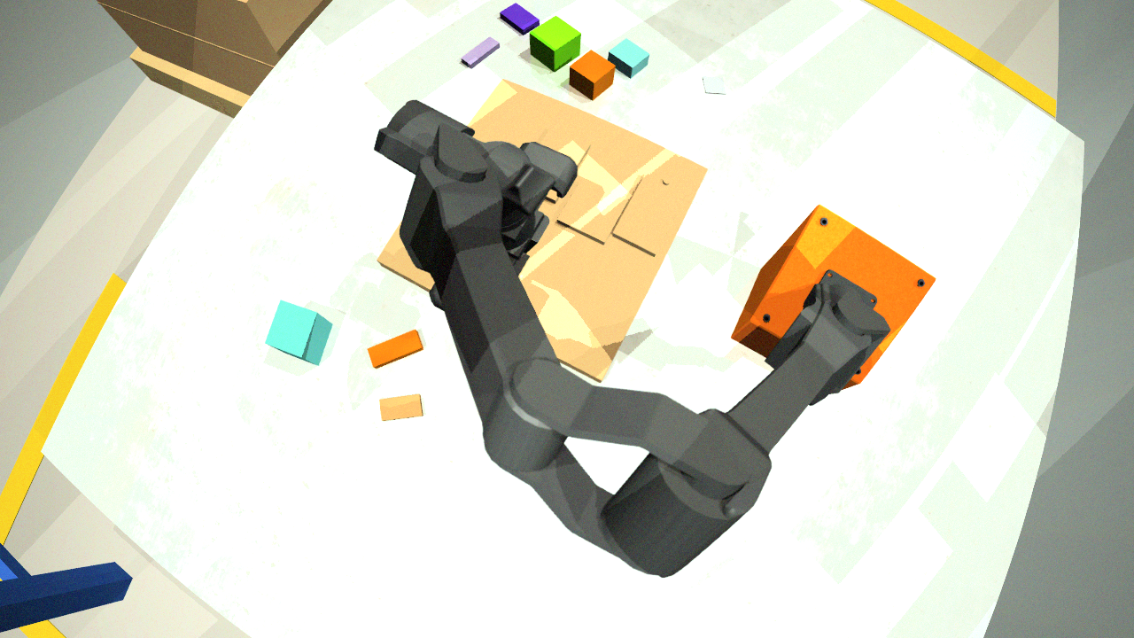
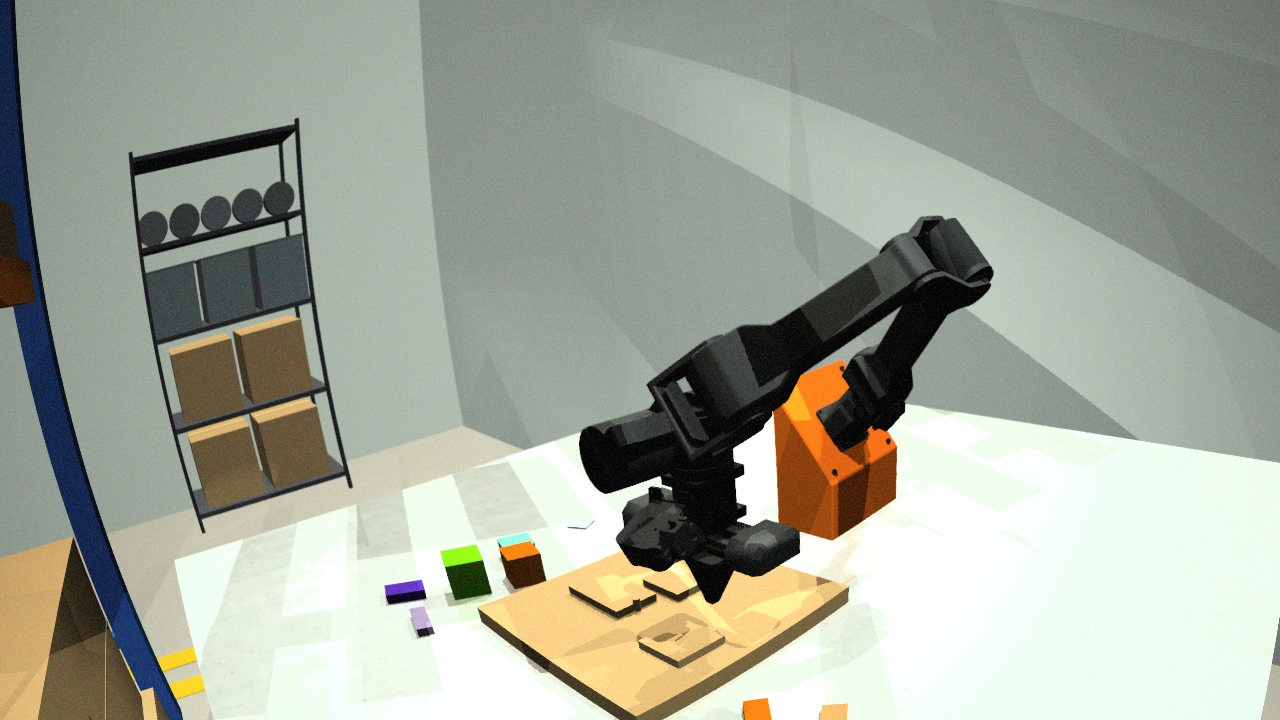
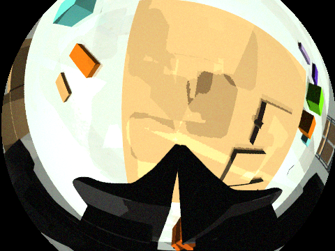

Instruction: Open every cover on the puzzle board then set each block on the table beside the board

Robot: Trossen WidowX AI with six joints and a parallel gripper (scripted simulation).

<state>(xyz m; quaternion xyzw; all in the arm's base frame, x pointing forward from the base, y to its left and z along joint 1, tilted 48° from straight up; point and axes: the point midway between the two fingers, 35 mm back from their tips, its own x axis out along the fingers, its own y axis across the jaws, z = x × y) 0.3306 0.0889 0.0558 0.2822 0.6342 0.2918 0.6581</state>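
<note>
The tan puzzle board (image 1: 586, 317) (image 2: 554, 635) (image 3: 223, 42) lies flat mid-table. Flat tan covers sit on it: one (image 1: 649, 213) with a small pin near its far corner, one (image 1: 585, 213) beside it, and in the exterior view two at the back (image 2: 611, 598) (image 2: 673, 586) and one nearer the front (image 2: 682, 642). My gripper (image 2: 713, 591) (image 3: 179, 149) is shut and empty. It points straight down with its tip at or just above the board surface, beside the back covers. In the top view the wrist hides the fingers. I cannot make out any block in a well.
Beyond the board's far edge stand a green cube (image 1: 555, 42) (image 2: 465, 571), an orange cube (image 1: 591, 73) (image 2: 521, 564), a small cyan block (image 1: 628, 57), and purple (image 1: 519, 17) and lilac (image 1: 480, 51) flat pieces. On the left lie a cyan cube (image 1: 299, 331), an orange tile (image 1: 394, 348) and a tan tile (image 1: 400, 407). The orange arm base (image 1: 856, 253) stands right.
</note>
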